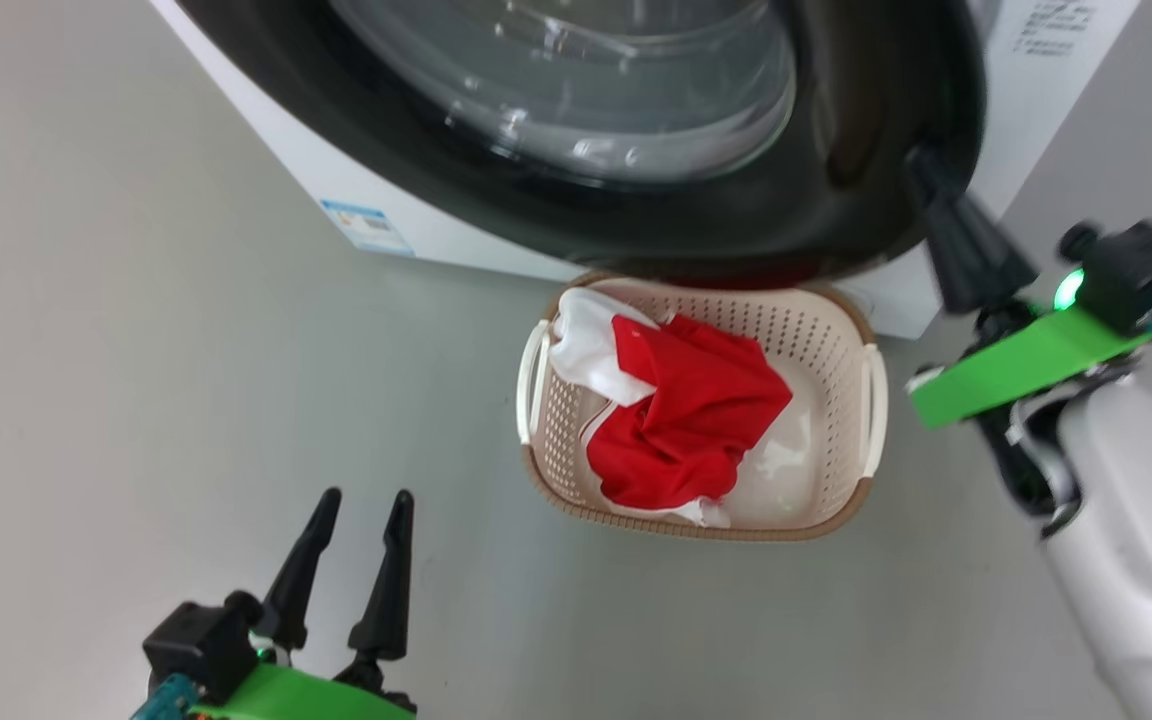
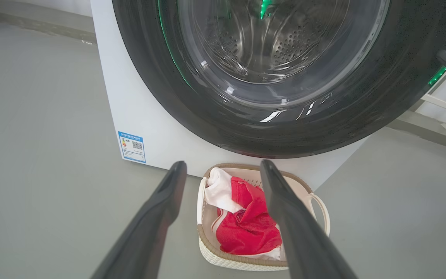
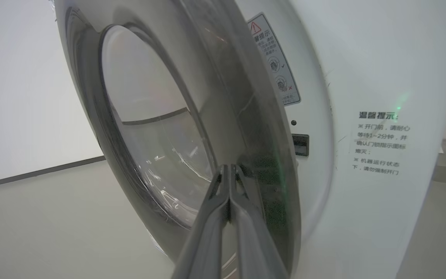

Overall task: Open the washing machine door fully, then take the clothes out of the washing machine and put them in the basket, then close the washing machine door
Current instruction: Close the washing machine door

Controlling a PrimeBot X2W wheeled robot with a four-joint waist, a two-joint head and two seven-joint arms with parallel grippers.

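We are holding our right hand (image 1: 926, 170) shut, with nothing between its fingers, its tips resting against the black rim of the door (image 1: 636, 235) at its right edge. Our left hand (image 1: 367, 495) is hanging wide open and empty over the floor (image 1: 136, 380), pointing toward the basket (image 1: 816, 325), near it but apart from it. The basket is sitting on the floor just in front of the machine (image 1: 416, 215), under the door's lower edge. The clothes (image 1: 706, 420) are lying in it, the red piece over the white.

The right wrist view is showing us the door standing slightly off the machine's front, with a latch slot (image 3: 300, 145) and printed labels (image 3: 379, 143) beside it. The left wrist view is showing us the drum (image 2: 281, 42) through the door and a blue sticker (image 2: 132, 146) low on the front.
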